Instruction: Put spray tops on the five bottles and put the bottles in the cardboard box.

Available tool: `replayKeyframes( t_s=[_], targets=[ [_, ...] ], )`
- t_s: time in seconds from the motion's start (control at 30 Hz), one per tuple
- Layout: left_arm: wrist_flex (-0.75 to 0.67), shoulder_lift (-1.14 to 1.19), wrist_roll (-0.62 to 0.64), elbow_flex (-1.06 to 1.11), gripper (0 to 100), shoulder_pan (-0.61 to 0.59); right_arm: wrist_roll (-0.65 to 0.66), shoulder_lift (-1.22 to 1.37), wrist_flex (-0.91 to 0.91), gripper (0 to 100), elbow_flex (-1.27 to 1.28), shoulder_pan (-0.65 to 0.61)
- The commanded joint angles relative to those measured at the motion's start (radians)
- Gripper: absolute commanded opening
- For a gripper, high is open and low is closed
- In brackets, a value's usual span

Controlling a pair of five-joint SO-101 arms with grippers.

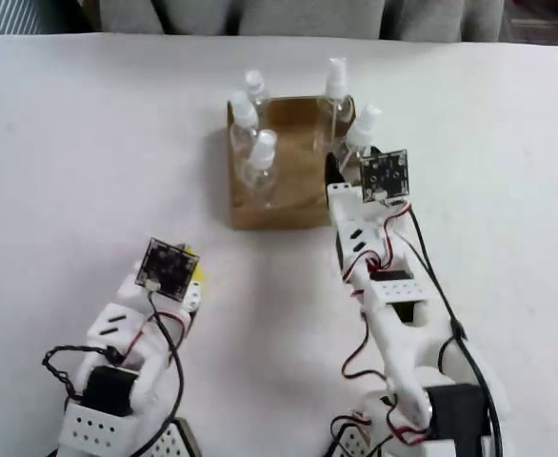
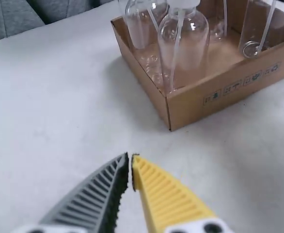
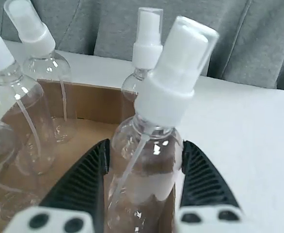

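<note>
- Right wrist view: your right gripper (image 3: 144, 150) has its jaws clamped on either side of the fifth bottle (image 3: 147, 179), spray top (image 3: 178, 63) on.
- The bottle's long axis is near upright, top tilted a little; its lower part is at the right near corner of the cardboard box (image 3: 88, 102), just inside the wall. Can't tell if it touches the floor.
- The other four bottles (image 1: 260, 157) stand capped in the box, left of and beyond it, close but apart.
- Likely next: lower straight down and release; mind the wall.
- Your left gripper (image 2: 131, 167) is closed, empty, well short of the box, so the right arm is nearer.
</note>
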Motion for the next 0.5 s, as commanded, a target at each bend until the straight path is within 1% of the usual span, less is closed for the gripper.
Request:
replayKeyframes(
  t_s=[0.0,0.2,0.47],
  targets=[
    [0.003,-0.018,-0.005,-0.003,2,-0.008,0.04,0.056,-0.028,1.7,-0.092,0.004],
    [0.003,-0.018,-0.005,-0.003,2,-0.008,0.044,0.142,-0.028,1.7,-0.13,0.005],
    [0.003,-0.018,-0.005,-0.003,2,-0.008,0.044,0.15,-0.028,1.7,-0.127,0.004]
  ],
)
